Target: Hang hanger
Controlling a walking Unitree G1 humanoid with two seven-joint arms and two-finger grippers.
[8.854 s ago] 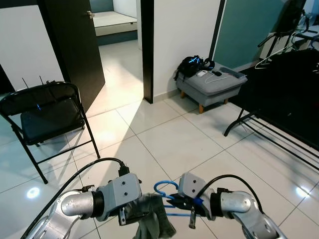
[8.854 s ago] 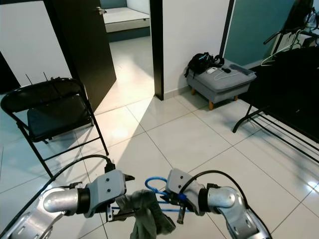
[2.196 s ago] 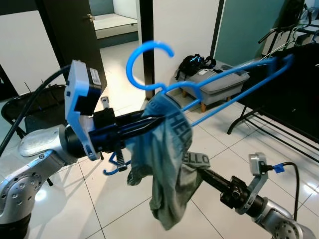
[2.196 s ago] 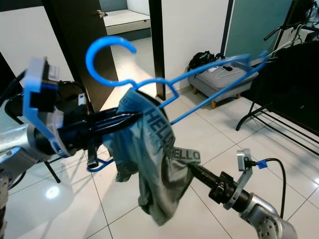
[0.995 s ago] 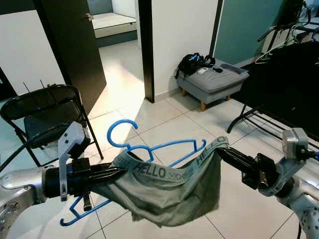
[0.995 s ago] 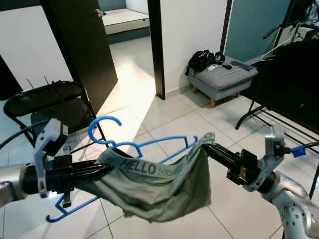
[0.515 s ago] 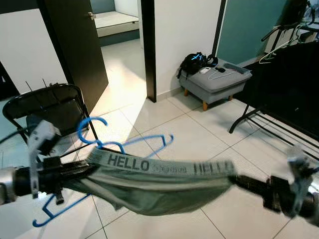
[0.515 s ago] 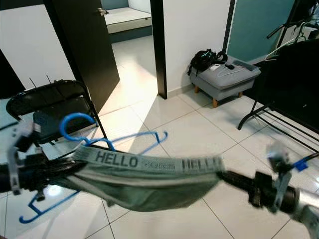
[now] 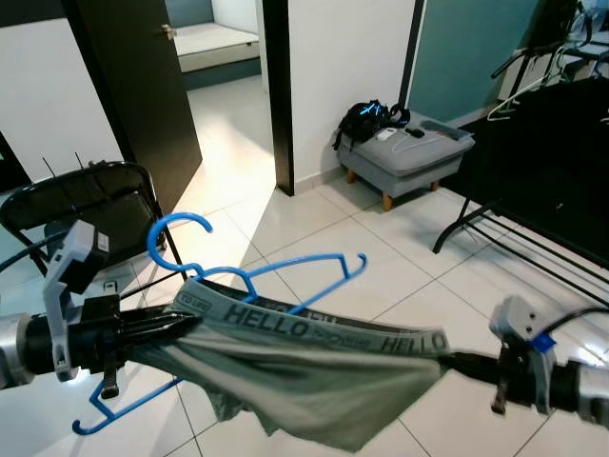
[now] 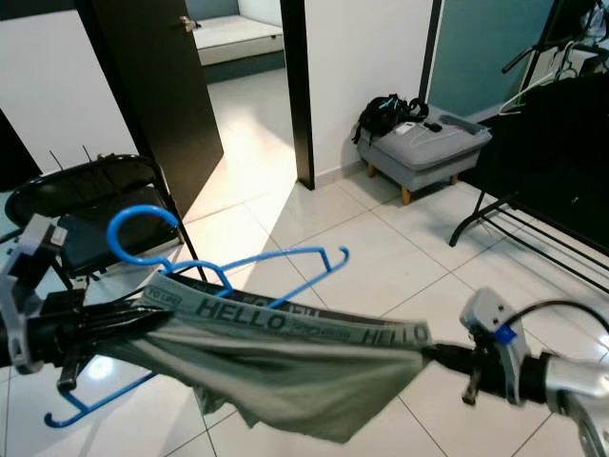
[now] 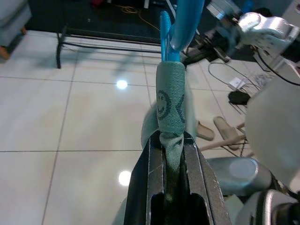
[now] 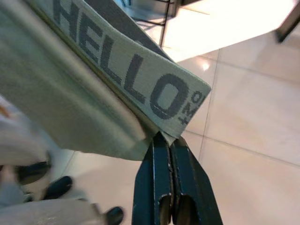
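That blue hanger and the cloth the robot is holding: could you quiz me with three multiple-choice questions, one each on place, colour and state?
1. Where is the grey footstool?
A. by the wall
B. under the folding chair
C. on the rack

2. What colour is the hanger?
A. red
B. blue
C. white

3. How is the HELLO garment?
A. folded
B. on the floor
C. stretched between both grippers

Answers: 1 A, it stands against the white wall. 2 B, plainly blue. 3 C, the left gripper and right gripper each pinch a waistband end.
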